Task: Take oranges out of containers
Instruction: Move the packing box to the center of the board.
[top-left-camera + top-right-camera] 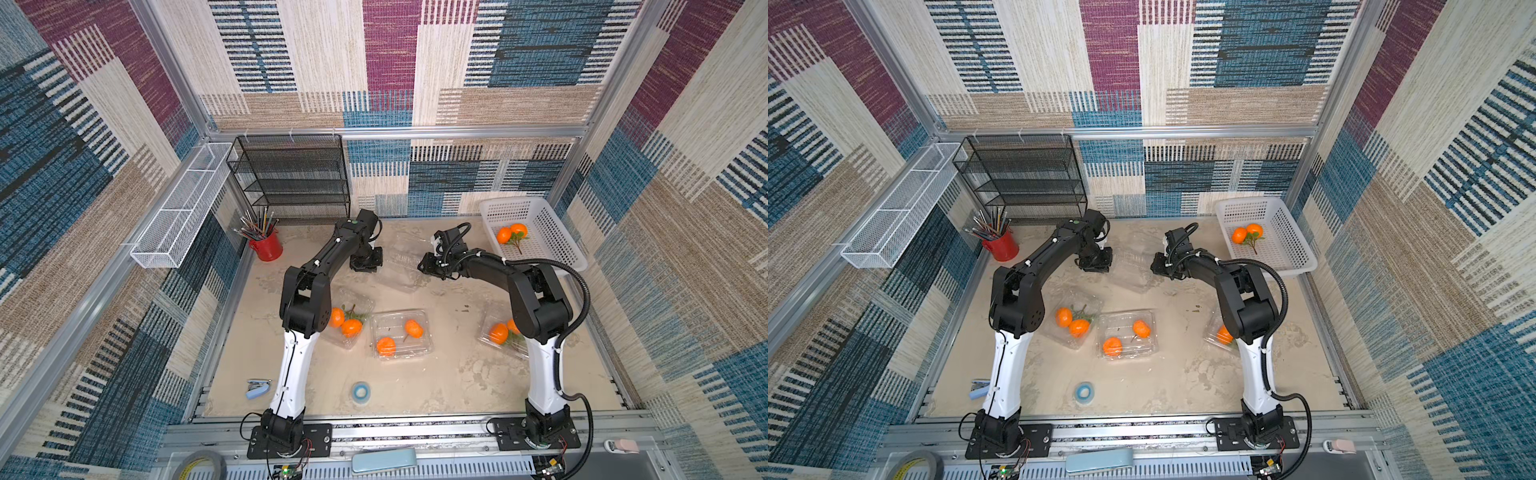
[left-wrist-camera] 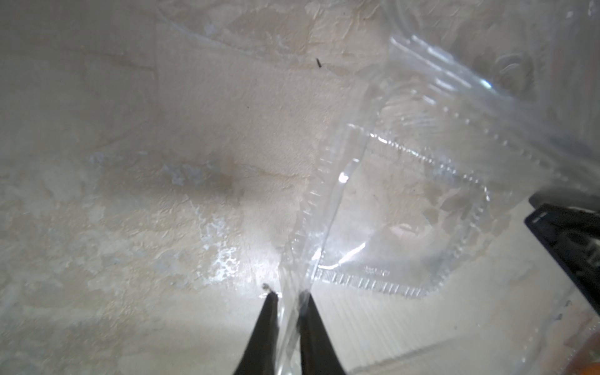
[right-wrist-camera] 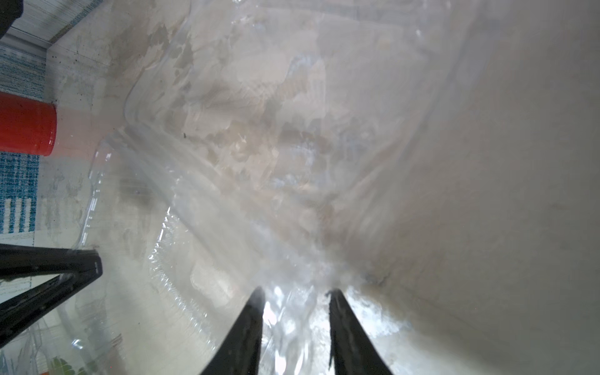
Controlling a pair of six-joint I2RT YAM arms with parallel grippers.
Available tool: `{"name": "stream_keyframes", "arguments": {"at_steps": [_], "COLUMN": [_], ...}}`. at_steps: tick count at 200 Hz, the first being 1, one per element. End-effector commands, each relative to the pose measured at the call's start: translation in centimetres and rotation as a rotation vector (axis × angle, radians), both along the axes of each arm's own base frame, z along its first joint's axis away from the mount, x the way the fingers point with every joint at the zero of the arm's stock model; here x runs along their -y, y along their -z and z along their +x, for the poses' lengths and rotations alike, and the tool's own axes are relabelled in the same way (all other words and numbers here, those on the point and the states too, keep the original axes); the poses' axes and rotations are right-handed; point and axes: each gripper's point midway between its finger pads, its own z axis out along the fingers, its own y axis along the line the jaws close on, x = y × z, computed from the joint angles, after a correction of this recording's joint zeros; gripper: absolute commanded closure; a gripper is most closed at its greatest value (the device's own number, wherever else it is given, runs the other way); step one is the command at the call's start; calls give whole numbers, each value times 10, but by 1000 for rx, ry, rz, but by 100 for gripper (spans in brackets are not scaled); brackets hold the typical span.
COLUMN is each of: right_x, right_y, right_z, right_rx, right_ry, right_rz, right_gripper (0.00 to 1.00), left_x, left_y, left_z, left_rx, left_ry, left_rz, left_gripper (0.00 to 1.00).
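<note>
An empty clear container [image 1: 401,266] [image 1: 1133,266] lies at the back middle of the table, between my two grippers. My left gripper [image 1: 365,264] [image 2: 289,295] is shut on its thin rim [image 2: 311,227]. On the opposite side my right gripper [image 1: 428,266] [image 3: 295,292] has crumpled plastic bunched between its fingers. Three closed containers sit nearer the front: one [image 1: 349,307] with two leafy oranges [image 1: 352,327], one [image 1: 401,334] with two oranges [image 1: 413,328], and one [image 1: 492,322] partly hidden behind my right arm, with an orange [image 1: 498,333] showing.
A white perforated basket [image 1: 552,241] at the back right holds a leafy pair of oranges [image 1: 504,235]. At the back left stand a red cup of brushes [image 1: 266,247], a black mesh shelf [image 1: 291,178] and a white wire trough [image 1: 178,212]. A stapler [image 1: 257,388] and a tape roll [image 1: 360,391] lie near the front.
</note>
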Motion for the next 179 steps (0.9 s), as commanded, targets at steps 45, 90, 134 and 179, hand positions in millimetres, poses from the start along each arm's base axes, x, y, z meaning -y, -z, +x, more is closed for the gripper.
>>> {"name": "stream_keyframes", "arguments": {"at_steps": [45,90,134,179], "right_x": [-9,-8,-6,-7], "right_y": [-63,-102,-114,-108], "right_z": [9,-7,-24,-36], "right_rx": [136,195,217,198], "right_ry": [-31,-43,-55,-73], "right_rz": [65,119,162,176], "right_gripper": [22,1,2,2], "left_x": [-24,-68,-123,-183], "left_y": [-16,-24,-27,-21], "left_z": [4,0,9,18], "left_rx": [62,74,103,88], "left_ry": [-76,-96,-52,-86], "left_rz": [48,78,158,216], "left_gripper": [95,96,96,95]}}
